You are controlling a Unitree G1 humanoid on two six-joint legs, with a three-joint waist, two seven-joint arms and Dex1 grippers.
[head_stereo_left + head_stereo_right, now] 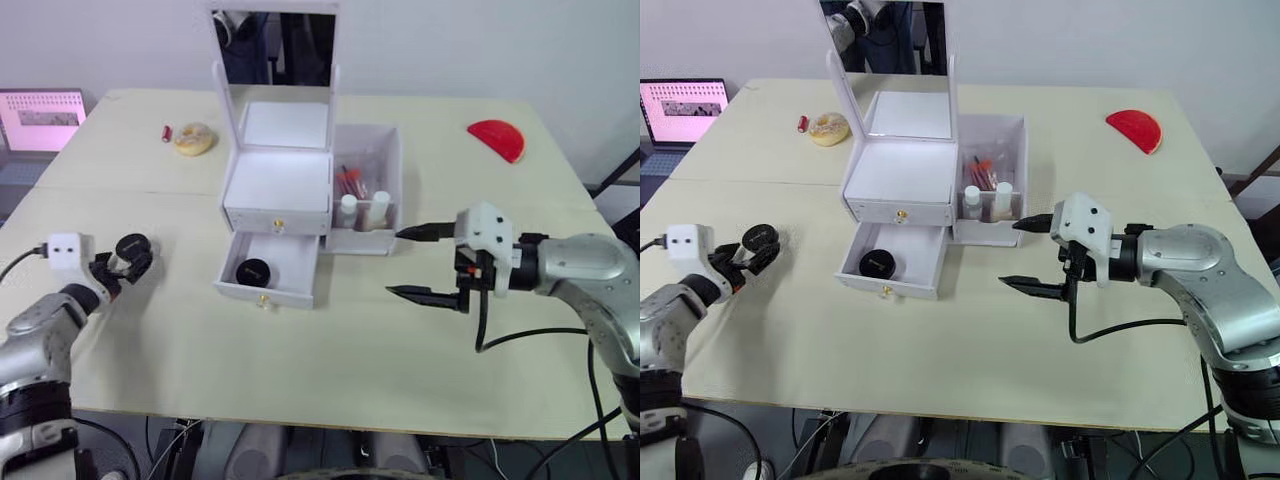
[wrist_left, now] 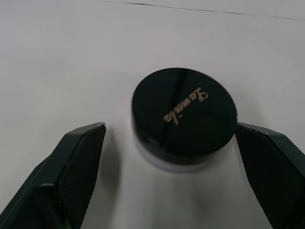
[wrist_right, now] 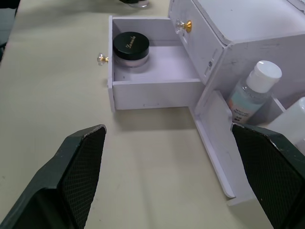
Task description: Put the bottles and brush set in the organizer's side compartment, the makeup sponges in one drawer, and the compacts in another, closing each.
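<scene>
Left of the organizer [image 1: 285,190], left gripper [image 1: 128,262] fingers straddle a second compact [image 2: 183,114] unclamped; right gripper [image 1: 425,264] wide open; one compact [image 1: 252,272] sits in the open drawer [image 1: 268,268], bottles [image 1: 362,208] stowed.

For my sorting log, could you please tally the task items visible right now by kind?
Black-lidded compacts: 2, one in the open lower drawer, one on the table between the left tool's fingers.
White-capped bottles: 2, in the side compartment.
Brush set: 1, behind the bottles.
Total: 5.
</scene>
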